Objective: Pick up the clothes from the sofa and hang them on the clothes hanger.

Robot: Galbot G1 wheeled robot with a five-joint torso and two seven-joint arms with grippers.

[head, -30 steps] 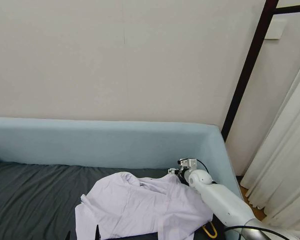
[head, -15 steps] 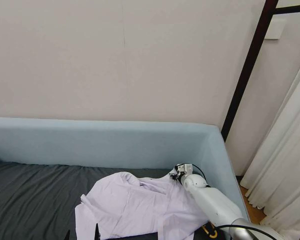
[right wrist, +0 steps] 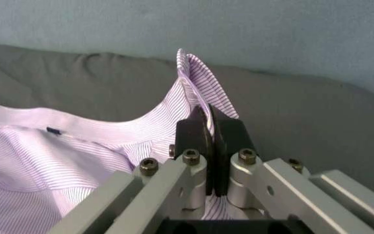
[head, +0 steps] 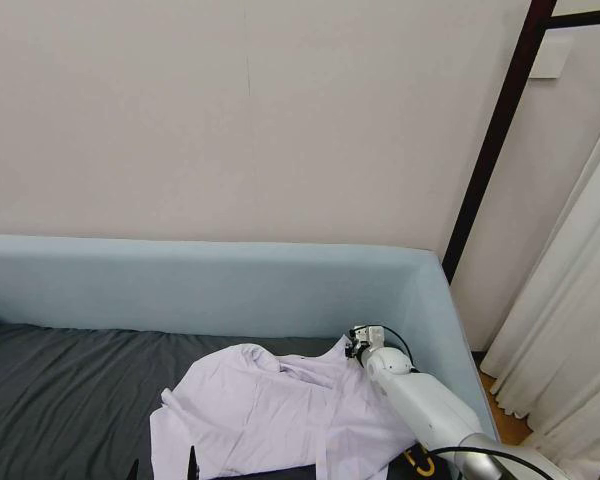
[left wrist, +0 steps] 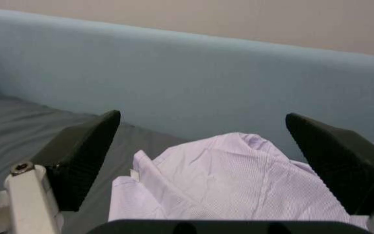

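- The right fingers (right wrist: 208, 129) are pressed together, with the shirt's collar (right wrist: 196, 73) pinched between them. The striped edge of the collar stands up just past their tips.
- The shirt (head: 280, 410) lies rumpled on the dark seat (head: 60, 400) of the sofa (head: 230, 285). It spreads from the right fingers across toward the left fingers, and the pale blue backrest rises just beyond the pinch.
- The left fingers (left wrist: 86, 156) are spread wide with nothing between them. They hover low, and the shirt's folds lie ahead of and below them, untouched.
- To my eye the shirt is thin, light cloth, soft and limp. Lifted from one pinch, it would likely sag into a long drape with the sleeves trailing.
- The collar looks like the best place to hold it. It is doubled and a little stiffer than the rest, so the fingers have something to bite on, and the body would hang straight below it.
- The hold seems shallow, close to the fingertips, so smooth fabric like this could slip out under a quick pull. A second hold near a shoulder would help spread it.
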